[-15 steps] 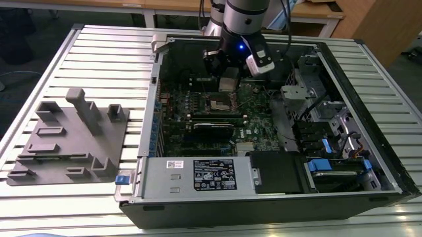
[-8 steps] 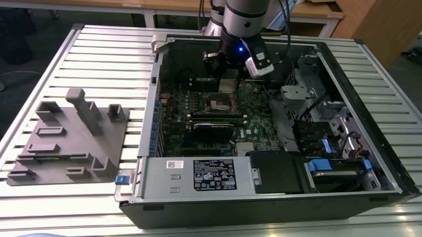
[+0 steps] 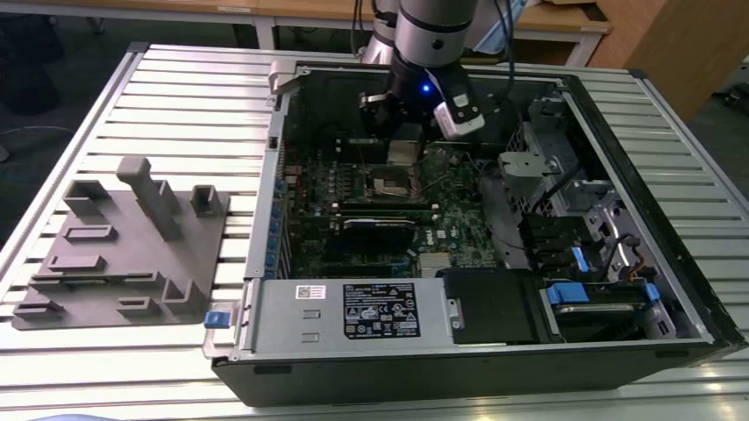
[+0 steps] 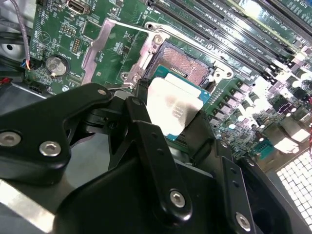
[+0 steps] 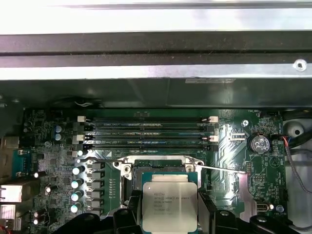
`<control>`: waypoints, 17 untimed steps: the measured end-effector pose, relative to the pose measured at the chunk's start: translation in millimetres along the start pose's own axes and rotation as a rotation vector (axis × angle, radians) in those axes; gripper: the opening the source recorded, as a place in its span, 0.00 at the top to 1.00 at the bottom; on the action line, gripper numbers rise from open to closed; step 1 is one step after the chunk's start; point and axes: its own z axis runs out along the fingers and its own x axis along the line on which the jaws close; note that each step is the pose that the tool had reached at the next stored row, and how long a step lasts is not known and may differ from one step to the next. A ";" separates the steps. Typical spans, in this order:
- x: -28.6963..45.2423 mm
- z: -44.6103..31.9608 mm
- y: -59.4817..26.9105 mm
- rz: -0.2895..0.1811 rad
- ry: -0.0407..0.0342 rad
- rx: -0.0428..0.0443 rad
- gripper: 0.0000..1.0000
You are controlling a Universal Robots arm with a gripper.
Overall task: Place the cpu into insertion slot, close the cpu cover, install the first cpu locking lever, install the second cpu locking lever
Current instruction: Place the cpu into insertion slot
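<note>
**CPU gripped close over the open socket**

In the exterior view you see the open computer case [image 3: 267, 219] holding the green motherboard [image 3: 457, 228]. The thin silvery cpu cover [image 4: 95, 48] is folded open beside the silver-rimmed insertion slot [image 4: 187, 66]. The gripper [image 4: 170, 119] pinches the flat, shiny silver cpu [image 4: 178, 100] between black fingers, close over the slot.

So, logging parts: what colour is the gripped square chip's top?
Silver-grey metal on the flat square cpu; best in first wrist view.
</note>
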 end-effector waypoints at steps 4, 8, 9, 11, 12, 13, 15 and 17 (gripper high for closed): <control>0.6 0.3 -0.1 0.000 0.0001 0.0002 0.46; 0.8 0.4 -0.1 0.000 0.0001 0.0002 0.46; 0.9 0.4 -0.1 0.000 0.0001 0.0001 0.46; 0.9 0.4 0.0 0.010 -0.0009 -0.0001 0.46; 0.9 0.5 0.0 0.025 -0.0023 -0.0003 0.46; 0.9 0.5 0.0 0.040 -0.0038 -0.0005 0.46; 0.9 0.5 -0.1 0.075 -0.0071 -0.0007 0.46; 0.9 0.7 -0.1 0.111 -0.0105 -0.0011 0.46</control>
